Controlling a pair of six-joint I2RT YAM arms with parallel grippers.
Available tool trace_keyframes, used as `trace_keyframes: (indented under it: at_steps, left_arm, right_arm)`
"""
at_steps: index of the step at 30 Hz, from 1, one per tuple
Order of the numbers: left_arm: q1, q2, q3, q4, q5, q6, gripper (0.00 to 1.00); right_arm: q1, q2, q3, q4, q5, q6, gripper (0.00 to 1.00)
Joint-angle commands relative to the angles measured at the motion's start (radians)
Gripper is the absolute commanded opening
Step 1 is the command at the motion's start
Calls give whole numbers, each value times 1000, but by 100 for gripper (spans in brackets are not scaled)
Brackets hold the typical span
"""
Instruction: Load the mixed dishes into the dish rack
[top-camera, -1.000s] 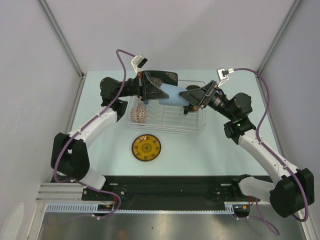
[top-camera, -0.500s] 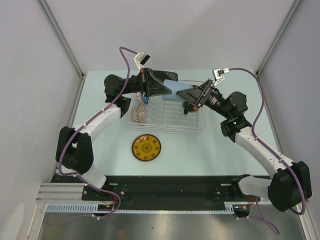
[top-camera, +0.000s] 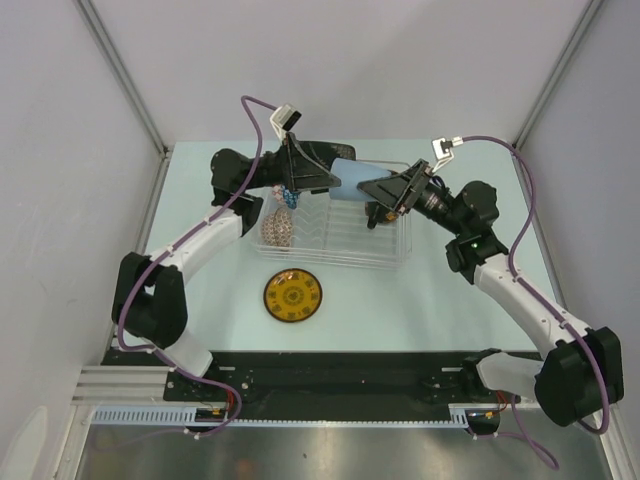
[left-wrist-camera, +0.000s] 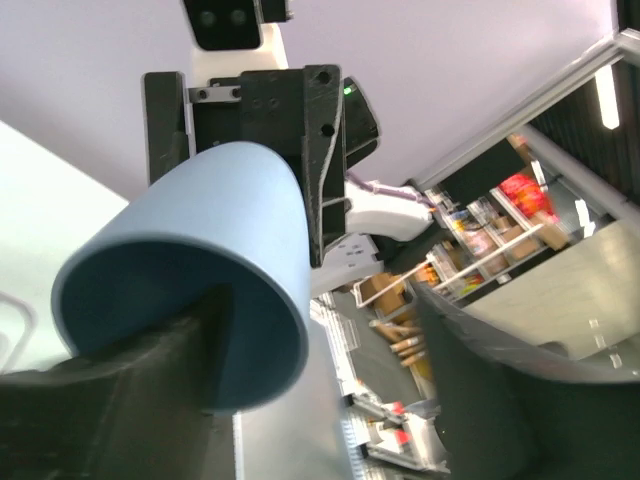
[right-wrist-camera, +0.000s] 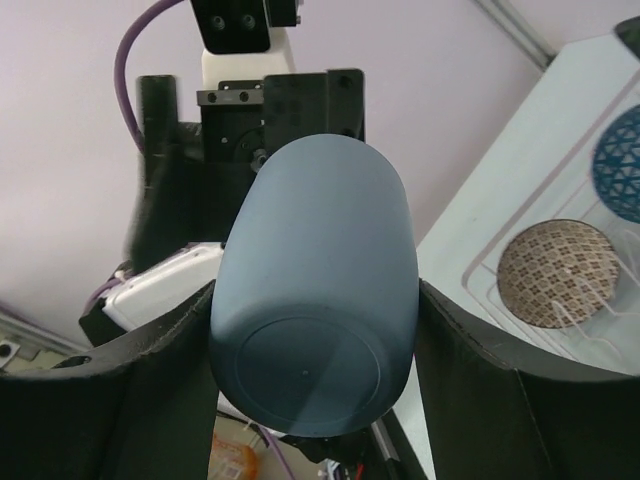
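Pale blue cup (top-camera: 350, 184) above dish rack (top-camera: 385, 250) | right hand (top-camera: 372, 190) clasps it | left hand (top-camera: 330, 179) spread wide

- Table top (top-camera: 200, 300): pale mint, smooth, matte.
- Wall panels (top-camera: 350, 60): plain off-white, at the back and on both sides.
- Corner posts: two, grey metal, left (top-camera: 120, 75) and right (top-camera: 560, 75).
- Black strip (top-camera: 340, 370): along the table's near edge.
- Slotted aluminium rail (top-camera: 120, 385): below that strip.
- Shelving (left-wrist-camera: 480, 260): seen from the left wrist, blurred, stocked with boxes.
- Strip light (left-wrist-camera: 605, 95): lit, overhead.
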Motion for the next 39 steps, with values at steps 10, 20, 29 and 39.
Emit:
trace_keyframes:
  at_steps: [10, 20, 29, 39]
  left_arm:
    - [273, -128, 30, -618, 137, 569, 100]
    - [405, -243, 185, -1590, -215, 1551, 100]
    - [405, -275, 90, -1659, -263, 1623, 100]
    - [405, -300, 50, -1633, -257, 1622, 100]
  right_arm:
    - [-24, -43, 325, -949, 356, -636, 10]
    - [116, 248, 543, -1336, 691, -753, 0]
    - [166, 399, 620, -1427, 827, -800, 0]
    - [188, 552, 669, -1436, 869, -816, 0]
